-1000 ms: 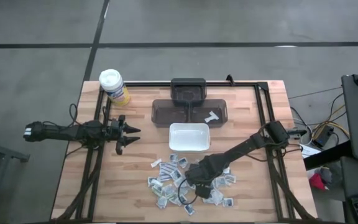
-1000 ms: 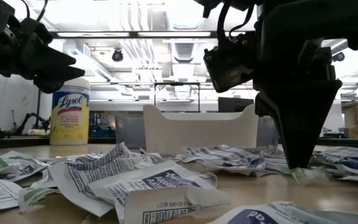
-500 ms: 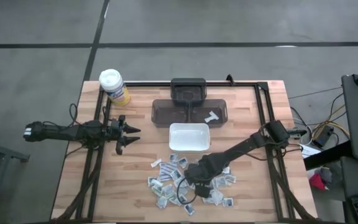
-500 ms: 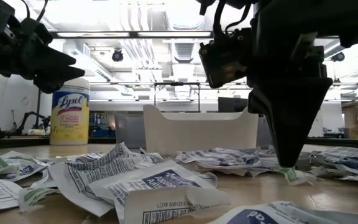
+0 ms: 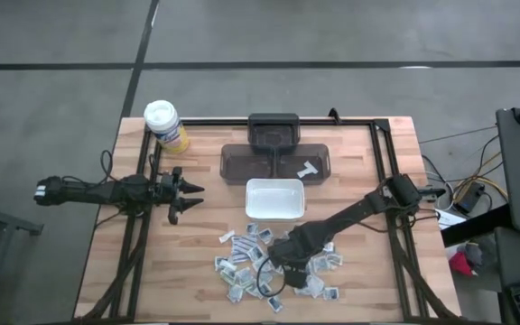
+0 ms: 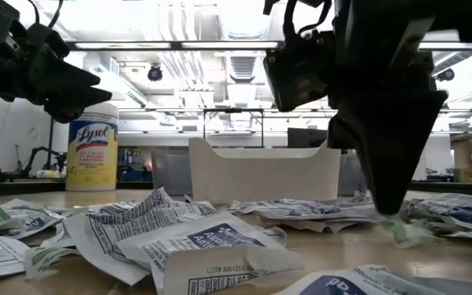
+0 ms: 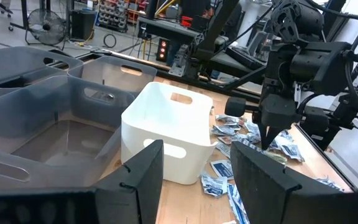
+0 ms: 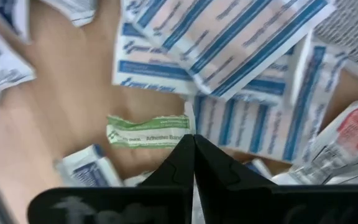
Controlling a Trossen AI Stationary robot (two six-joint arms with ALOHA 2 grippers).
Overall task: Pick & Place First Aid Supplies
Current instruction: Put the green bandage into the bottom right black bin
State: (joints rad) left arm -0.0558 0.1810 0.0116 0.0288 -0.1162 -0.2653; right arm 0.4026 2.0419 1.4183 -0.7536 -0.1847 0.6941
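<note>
— Looking at the right gripper [image 5: 279, 261], what is it doing?

— It is hanging over the first aid packets [image 5: 242, 266], which are lying scattered on the wooden table [image 5: 197, 262] in front of the white tray [image 5: 274, 199]. Its fingers are pressing together, tips pinching the end of a green packet [image 8: 146, 131].

— And the left gripper [image 5: 190, 199]?

— It is waiting with fingers spread, well apart from the pile, near the yellow canister [image 5: 166, 125].

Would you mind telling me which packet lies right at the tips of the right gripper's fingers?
The small green-printed packet; the neighbours around the right gripper carry blue print, one red.
</note>
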